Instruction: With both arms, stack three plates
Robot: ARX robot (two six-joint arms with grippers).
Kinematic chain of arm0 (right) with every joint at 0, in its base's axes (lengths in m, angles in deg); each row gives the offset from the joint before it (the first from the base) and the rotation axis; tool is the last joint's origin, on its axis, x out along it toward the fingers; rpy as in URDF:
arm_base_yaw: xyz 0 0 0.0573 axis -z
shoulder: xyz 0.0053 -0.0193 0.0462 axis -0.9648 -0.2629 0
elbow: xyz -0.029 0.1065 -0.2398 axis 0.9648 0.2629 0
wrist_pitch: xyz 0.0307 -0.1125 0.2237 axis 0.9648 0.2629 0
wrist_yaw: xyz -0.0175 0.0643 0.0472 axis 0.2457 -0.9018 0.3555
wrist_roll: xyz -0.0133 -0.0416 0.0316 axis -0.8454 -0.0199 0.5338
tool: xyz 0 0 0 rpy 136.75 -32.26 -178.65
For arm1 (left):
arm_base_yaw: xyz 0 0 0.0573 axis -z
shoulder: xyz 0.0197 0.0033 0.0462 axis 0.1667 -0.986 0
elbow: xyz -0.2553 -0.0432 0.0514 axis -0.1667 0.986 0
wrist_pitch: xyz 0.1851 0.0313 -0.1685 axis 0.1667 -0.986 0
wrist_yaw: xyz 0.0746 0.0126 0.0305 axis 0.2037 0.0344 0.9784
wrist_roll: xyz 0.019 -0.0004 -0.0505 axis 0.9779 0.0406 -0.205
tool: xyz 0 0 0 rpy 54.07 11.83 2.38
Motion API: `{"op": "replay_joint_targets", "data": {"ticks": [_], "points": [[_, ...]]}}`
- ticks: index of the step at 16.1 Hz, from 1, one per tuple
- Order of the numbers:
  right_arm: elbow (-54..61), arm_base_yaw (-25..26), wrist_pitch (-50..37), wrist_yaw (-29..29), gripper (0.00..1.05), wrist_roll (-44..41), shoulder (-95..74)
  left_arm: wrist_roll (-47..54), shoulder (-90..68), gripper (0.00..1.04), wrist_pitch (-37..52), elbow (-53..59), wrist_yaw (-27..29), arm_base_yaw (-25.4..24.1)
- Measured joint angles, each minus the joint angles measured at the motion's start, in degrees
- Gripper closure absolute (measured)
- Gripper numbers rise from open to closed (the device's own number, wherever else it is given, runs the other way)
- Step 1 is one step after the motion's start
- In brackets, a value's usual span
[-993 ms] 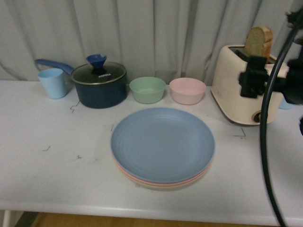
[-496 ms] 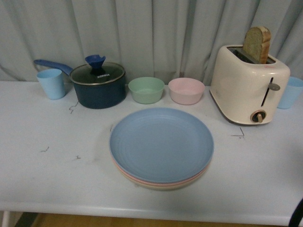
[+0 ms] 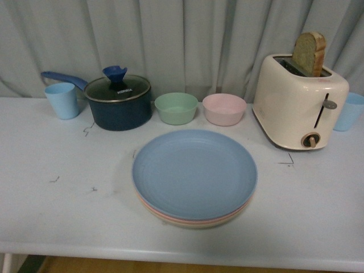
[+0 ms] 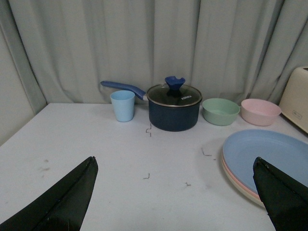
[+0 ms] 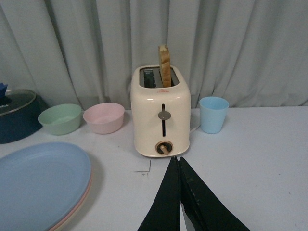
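Observation:
The three plates sit in one stack at the table's middle: the blue plate (image 3: 194, 173) on top, the pink plate's rim (image 3: 199, 221) under it, the cream-beige plate's rim (image 3: 196, 226) at the bottom. The stack also shows in the left wrist view (image 4: 269, 161) and the right wrist view (image 5: 41, 180). Neither arm shows in the front view. My left gripper (image 4: 175, 171) is open and empty, its fingers spread wide over bare table left of the stack. My right gripper (image 5: 177, 161) is shut and empty, in front of the toaster.
A dark blue pot (image 3: 119, 102) with a glass lid, a light blue cup (image 3: 62, 100), a green bowl (image 3: 177, 107) and a pink bowl (image 3: 224, 108) line the back. A cream toaster (image 3: 298, 102) holding bread stands at the right, another blue cup (image 3: 348, 111) beside it.
The right arm, which stood in front of the toaster at the right edge a second ago, has drawn out of the front view. The plate stack has not moved.

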State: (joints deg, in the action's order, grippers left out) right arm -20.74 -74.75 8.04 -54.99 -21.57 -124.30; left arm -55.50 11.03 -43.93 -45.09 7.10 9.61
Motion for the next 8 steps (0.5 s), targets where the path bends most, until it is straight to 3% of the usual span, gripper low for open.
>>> {"op": "replay_joint_targets", "data": {"ticks": [8], "points": [[1.97,0.0,6.6,0.0,1.03,0.0,8.63,0.0,0.0,0.07,0.0,0.0,0.0,0.0]]}}
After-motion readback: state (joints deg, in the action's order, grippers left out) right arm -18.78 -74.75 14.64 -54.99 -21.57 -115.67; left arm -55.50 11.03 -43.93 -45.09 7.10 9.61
